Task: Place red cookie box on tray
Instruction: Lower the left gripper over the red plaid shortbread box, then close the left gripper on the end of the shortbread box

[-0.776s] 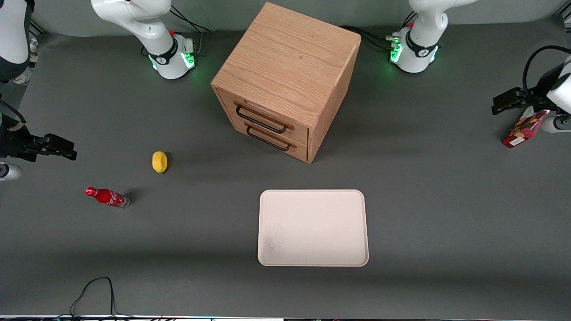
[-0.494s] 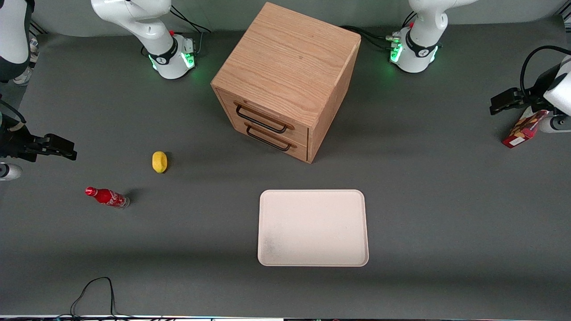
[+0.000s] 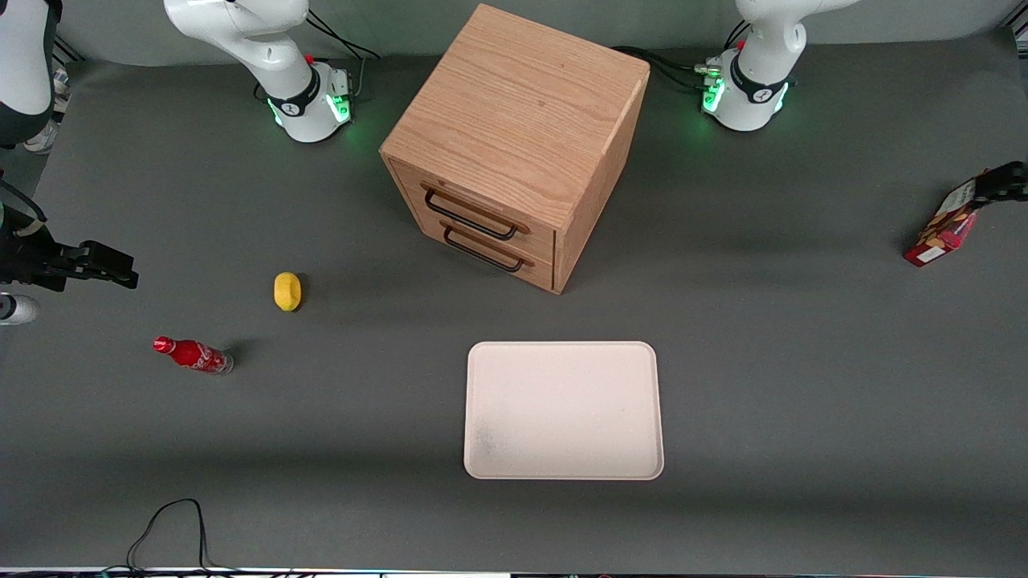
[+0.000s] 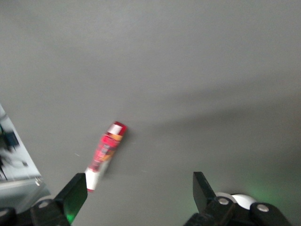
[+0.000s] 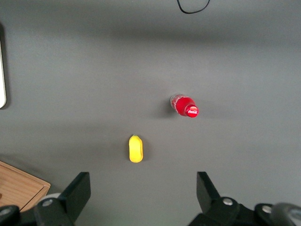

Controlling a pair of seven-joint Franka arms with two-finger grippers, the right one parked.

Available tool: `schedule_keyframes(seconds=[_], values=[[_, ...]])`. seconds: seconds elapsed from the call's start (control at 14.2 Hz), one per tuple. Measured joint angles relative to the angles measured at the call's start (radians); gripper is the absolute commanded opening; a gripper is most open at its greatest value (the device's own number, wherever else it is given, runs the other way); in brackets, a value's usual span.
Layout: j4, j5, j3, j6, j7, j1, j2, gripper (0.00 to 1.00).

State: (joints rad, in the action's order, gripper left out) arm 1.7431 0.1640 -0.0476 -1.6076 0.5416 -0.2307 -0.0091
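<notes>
Front view
Red cookie box (image 3: 941,227): lies on the grey surface (image 3: 803,321) at the working arm's end, slanted, its white label end nearer the camera.
Gripper (image 3: 1000,183): only a dark part shows at the picture's edge, just above the box's farther end; whether it touches the box cannot be told.
Tray (image 3: 564,410): cream-white, flat on the surface, nearer the camera than the wooden cabinet (image 3: 518,136), well apart from the red cookie box.
Wooden cabinet: turned at an angle, two drawers with dark handles facing the tray's side.
Yellow object (image 3: 287,291): small, toward the parked arm's end.
Red soda bottle (image 3: 193,355): lies on its side near the yellow object, a little nearer the camera.

Left wrist view
Red cookie box (image 4: 104,154): seen from well above, lying slanted and alone on the surface (image 4: 188,70), blurred.
Gripper (image 4: 140,194): high over the surface, jaws spread wide with nothing between them; one dark fingertip (image 4: 74,195) shows near the box's white end, the other well apart from it.

Right wrist view
Yellow object (image 5: 136,148): on the surface, near the red soda bottle (image 5: 184,105).
Tray (image 5: 2,75): only a sliver of its rim shows at the edge.
Wooden cabinet (image 5: 19,183): one corner in view.
</notes>
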Motion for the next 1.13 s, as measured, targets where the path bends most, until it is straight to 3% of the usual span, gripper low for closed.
schedule_keyframes(seconds=[0.21,0.42,0.78,1.06,1.13], values=[[0.151,-0.001,-0.143,-0.172,0.229,-0.027,0.006,0.99],[0.336,-0.002,-0.211,-0.396,0.410,-0.070,0.008,0.98],[0.593,-0.002,-0.223,-0.709,0.684,-0.183,0.027,0.97],[0.630,-0.015,-0.223,-0.826,0.856,-0.249,0.106,0.91],[0.630,-0.026,-0.223,-0.850,0.877,-0.253,0.125,0.84]])
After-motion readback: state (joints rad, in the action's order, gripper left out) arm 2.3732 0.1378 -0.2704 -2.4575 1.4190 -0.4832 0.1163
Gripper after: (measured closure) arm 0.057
